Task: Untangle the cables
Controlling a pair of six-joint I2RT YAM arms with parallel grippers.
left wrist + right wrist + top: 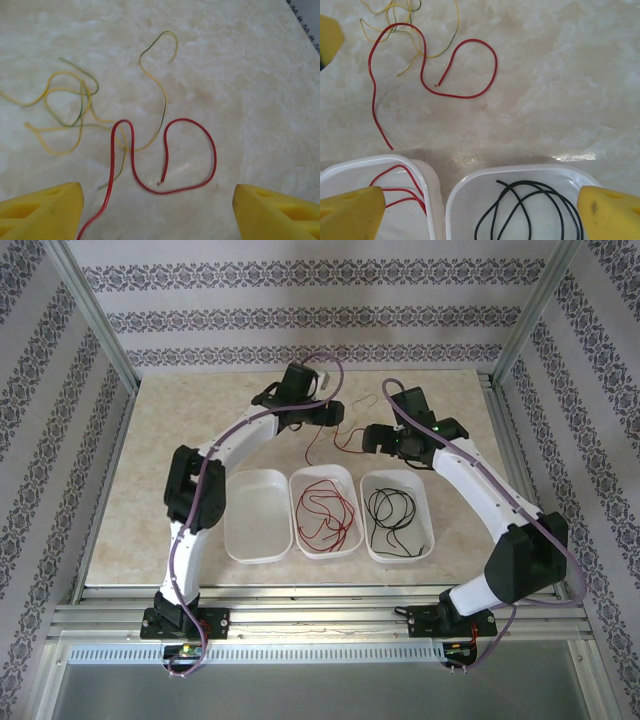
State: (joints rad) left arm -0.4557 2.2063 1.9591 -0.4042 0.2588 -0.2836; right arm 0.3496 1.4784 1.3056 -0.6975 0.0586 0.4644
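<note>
A loose red cable (214, 150) curls on the marble table, one loop lying over the yellow-green cables (64, 75) tangled beside it. My left gripper (159, 215) hovers just above them, open, with the red strand running past its left finger (45, 212) untouched. My right gripper (480, 215) is open over the trays with nothing between its fingers; ahead of it lie the same red cable (422, 75) and yellow-green tangle (395, 15). From above, the left gripper (330, 413) and right gripper (384, 437) flank the red cable (322, 443).
Three white trays stand in a row near the arms: the left tray (258, 525) holds nothing, the middle tray (320, 471) holds red cables (325, 512), the right tray (395, 474) holds black cables (390, 510). Patterned walls and metal posts ring the table.
</note>
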